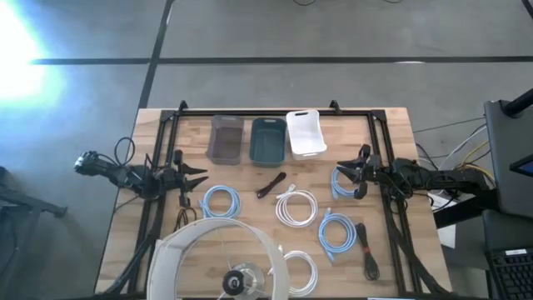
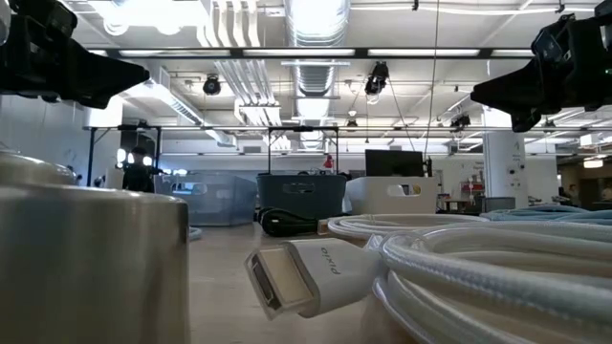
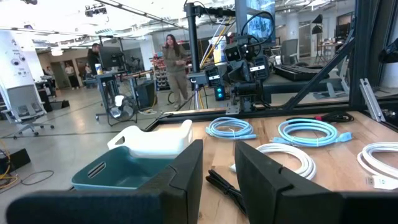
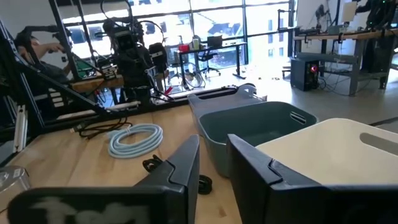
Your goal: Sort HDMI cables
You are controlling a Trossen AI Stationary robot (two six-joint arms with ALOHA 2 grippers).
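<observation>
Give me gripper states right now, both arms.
Left gripper: open, holding nothing, at the table's left edge.
Right gripper: open, holding nothing, at the right side.

Bare wood between the bins [image 1: 267, 138] and cable coils [image 1: 296, 207] allows passage.

White HDMI connector [image 2: 292, 277], low view, lying at the front of the bench: a short raised brand word on its upper face, too foreshortened to read with certainty. No other legible text, label, number or sign appears in any view.
</observation>
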